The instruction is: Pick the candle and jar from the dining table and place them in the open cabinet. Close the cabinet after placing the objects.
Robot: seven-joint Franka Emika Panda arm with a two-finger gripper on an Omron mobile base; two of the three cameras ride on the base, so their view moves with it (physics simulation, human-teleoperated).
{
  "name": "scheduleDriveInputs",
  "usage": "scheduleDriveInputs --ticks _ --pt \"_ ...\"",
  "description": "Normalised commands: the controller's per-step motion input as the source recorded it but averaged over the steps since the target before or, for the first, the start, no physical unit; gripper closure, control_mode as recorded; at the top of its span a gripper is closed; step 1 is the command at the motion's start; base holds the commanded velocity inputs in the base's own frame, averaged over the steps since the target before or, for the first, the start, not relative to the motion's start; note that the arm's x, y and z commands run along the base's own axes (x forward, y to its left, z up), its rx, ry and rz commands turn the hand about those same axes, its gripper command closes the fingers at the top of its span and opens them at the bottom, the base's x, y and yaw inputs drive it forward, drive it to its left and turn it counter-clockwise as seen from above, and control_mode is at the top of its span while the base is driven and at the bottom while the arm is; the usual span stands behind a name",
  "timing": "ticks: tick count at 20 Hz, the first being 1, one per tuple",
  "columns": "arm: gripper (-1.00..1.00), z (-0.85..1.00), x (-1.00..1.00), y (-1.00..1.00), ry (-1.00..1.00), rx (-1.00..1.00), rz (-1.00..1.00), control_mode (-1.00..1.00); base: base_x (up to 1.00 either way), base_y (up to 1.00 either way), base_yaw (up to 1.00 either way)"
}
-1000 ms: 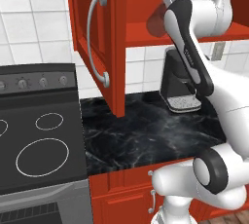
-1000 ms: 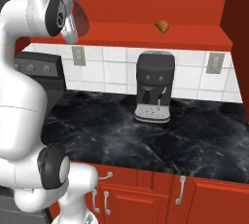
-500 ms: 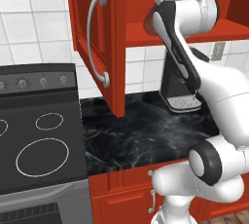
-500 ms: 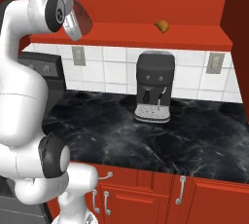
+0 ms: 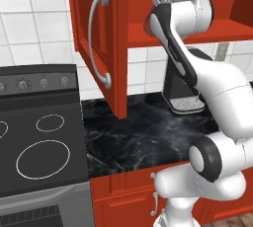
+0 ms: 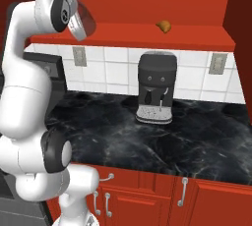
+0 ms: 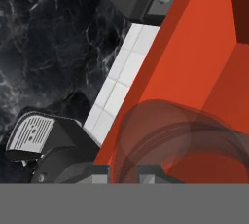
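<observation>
**Tool.** The gripper (image 7: 124,172) is clamped on the jar (image 7: 181,140). Its jaws are drawn in against the dark see-through glass, which stands out ahead of the fingertips (image 7: 100,171). In the right base view the jar (image 6: 81,21) hangs tilted from the raised hand, just off the front lip of the cabinet (image 6: 147,38).

**Change in the last second.** The base has not driven; the stove, counter and cupboard sit where they did. The upper arm and wrist have swung across toward the open cabinet door (image 5: 99,43) and folded in closer to the opening. The grip on the jar has stayed as it was throughout.

**Surroundings, outward from the tool.**
- Ahead of the jar is the red floor and side wall of the cabinet interior.
- Below the gripper lie the white wall tiles (image 7: 116,86), then the black marble counter (image 6: 147,141).
- The coffee machine (image 6: 156,87) stands under the hand, toward its far side.
- A croissant (image 6: 164,25) rests on the cabinet floor, well along from the jar.
- The stove (image 5: 39,147) lies beyond the door, farthest from the tool.

**Assessment.** The jar is at the mouth of the cabinet but not yet set down. The remaining steps look to be advancing inward, levelling the jar, lowering and releasing. The tilt risks catching the lip. The door remains to be shut.
</observation>
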Motion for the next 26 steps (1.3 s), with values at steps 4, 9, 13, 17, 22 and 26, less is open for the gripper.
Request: scheduleDriveInputs --ticks 4,9,13,17,22,26 --pt "1.00 -0.08 0.26 0.00 0.00 -0.01 0.00 -1.00 0.00 0.00 0.00" --pt "1.00 -0.05 0.23 0.00 0.00 -0.01 0.00 -1.00 0.00 0.00 0.00" --pt "1.00 -0.03 0.25 0.00 0.00 0.00 0.00 -1.00 0.00 0.00 0.00" --pt "1.00 -0.03 0.28 0.00 0.00 0.00 0.00 -1.00 0.00 0.00 0.00" --pt "1.00 -0.03 0.28 0.00 0.01 0.00 0.00 -1.00 0.00 0.00 0.00" --pt "1.00 0.00 0.32 0.00 0.07 0.00 0.00 -1.00 0.00 0.00 0.00"
